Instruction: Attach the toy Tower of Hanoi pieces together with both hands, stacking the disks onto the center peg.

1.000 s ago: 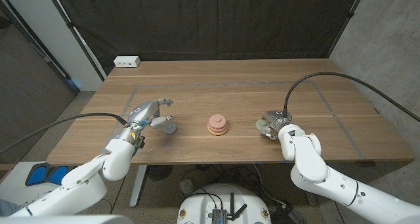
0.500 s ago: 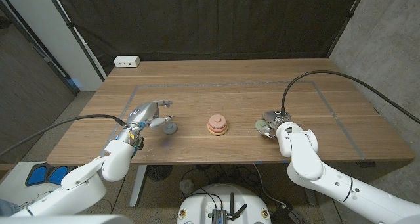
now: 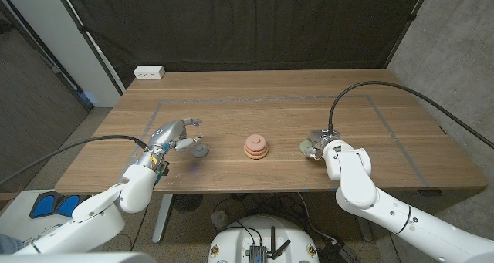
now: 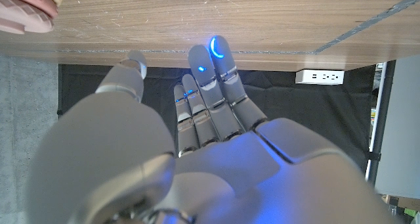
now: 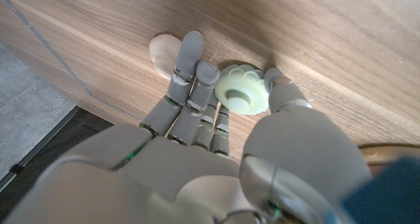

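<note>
Right hand point(image 5: 216, 152) pinches the pale green disk point(image 5: 241, 92); left hand point(image 4: 197, 152) holds nothing, fingers straight.

We can read no text, label, brand, number or sign in any of these views. The white power strip point(image 3: 149, 72) at the upper left of the head view, on the far corner of the wooden table point(image 3: 278, 101), shows only dark outlets, too small for us to make out any marking. On the left hand point(image 4: 197, 158) we see blue lights, one ring-shaped, but no lettering.
</note>
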Available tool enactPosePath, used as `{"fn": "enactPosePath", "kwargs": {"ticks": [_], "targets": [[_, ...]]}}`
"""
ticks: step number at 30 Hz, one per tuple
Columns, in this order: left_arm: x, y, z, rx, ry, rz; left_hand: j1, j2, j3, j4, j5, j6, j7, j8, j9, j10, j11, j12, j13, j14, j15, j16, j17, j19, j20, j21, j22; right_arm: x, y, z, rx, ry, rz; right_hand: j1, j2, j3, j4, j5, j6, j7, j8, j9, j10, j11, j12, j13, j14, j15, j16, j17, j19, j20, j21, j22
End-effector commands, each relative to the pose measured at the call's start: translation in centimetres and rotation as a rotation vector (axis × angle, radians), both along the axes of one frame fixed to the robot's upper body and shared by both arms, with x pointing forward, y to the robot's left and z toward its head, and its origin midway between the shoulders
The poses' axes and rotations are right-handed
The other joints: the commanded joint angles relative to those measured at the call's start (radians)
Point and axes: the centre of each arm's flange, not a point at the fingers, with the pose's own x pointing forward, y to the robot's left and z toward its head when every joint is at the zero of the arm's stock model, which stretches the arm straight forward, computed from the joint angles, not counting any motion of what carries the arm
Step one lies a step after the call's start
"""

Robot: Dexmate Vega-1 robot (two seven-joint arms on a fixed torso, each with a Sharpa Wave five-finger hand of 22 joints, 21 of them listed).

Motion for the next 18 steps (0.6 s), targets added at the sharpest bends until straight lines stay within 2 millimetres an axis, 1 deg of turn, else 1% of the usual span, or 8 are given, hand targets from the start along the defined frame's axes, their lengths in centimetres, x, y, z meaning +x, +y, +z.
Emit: {"fn": "enactPosePath", "kwargs": {"ticks": [1,7,14,16,18], "targets": [[0.05,-0.02,-0.09,-0.004,0.003,0.001,-0.001,0.009,0.005,0.0,0.007,0.01,0.0,0.0,0.003,0.009,-0.004,0.0,0.004,0.003,-0.099,0.0,0.003,0.008,-0.13,0.003,-0.001,0.15,0.0,0.02,0.001,0.008,0.011,0.003,0.016,0.0,0.0,0.002,0.021,-0.003,0.009,0.0,0.037,-0.009,0.014,0.007,0.026,-0.072,0.022,0.021,0.023,-0.104,0.005,0.005],[0.05,-0.15,0.02,0.0,0.003,0.0,-0.003,0.01,0.007,0.001,0.007,0.014,0.0,0.0,0.003,0.013,-0.005,0.001,0.004,0.003,-0.099,0.001,0.004,0.007,-0.129,0.003,-0.001,0.12,-0.24,0.02,0.018,-0.023,0.024,0.012,0.024,0.009,-0.005,0.007,0.073,-0.02,0.028,-0.002,0.094,-0.026,0.029,0.016,0.066,-0.073,0.055,0.048,0.061,-0.106,0.023,0.013],[0.02,-0.2,0.2,0.001,-0.001,0.001,-0.004,0.011,0.008,0.001,0.008,0.02,-0.001,0.0,0.003,0.018,-0.008,0.001,0.006,0.004,-0.099,0.001,0.005,0.008,-0.13,0.003,-0.001,0.03,-0.44,0.06,0.041,-0.068,0.051,0.024,0.035,0.025,-0.008,0.015,0.133,-0.025,0.048,-0.003,0.156,-0.041,0.044,0.026,0.117,-0.073,0.099,0.058,0.107,-0.108,0.044,0.021],[0.01,-0.2,0.22,0.001,-0.002,0.002,-0.005,0.011,0.009,0.001,0.008,0.021,-0.003,0.0,0.004,0.019,-0.007,0.001,0.006,0.004,-0.099,0.001,0.006,0.008,-0.13,0.003,-0.001,0.0,-0.5,0.12,0.055,-0.076,0.066,0.028,0.038,0.029,-0.008,0.017,0.142,-0.025,0.05,-0.003,0.167,-0.037,0.045,0.025,0.125,-0.073,0.106,0.059,0.115,-0.109,0.048,0.023],[-0.02,-0.2,0.24,0.0,-0.003,0.003,-0.005,0.011,0.009,0.001,0.008,0.021,-0.003,0.0,0.004,0.019,-0.007,0.001,0.006,0.004,-0.099,0.001,0.005,0.008,-0.13,0.003,-0.001,0.04,-0.64,0.16,0.079,-0.073,0.082,0.039,0.047,0.038,-0.01,0.021,0.15,-0.016,0.052,-0.003,0.184,-0.025,0.048,0.025,0.139,-0.073,0.118,0.059,0.124,-0.11,0.049,0.023]]}}
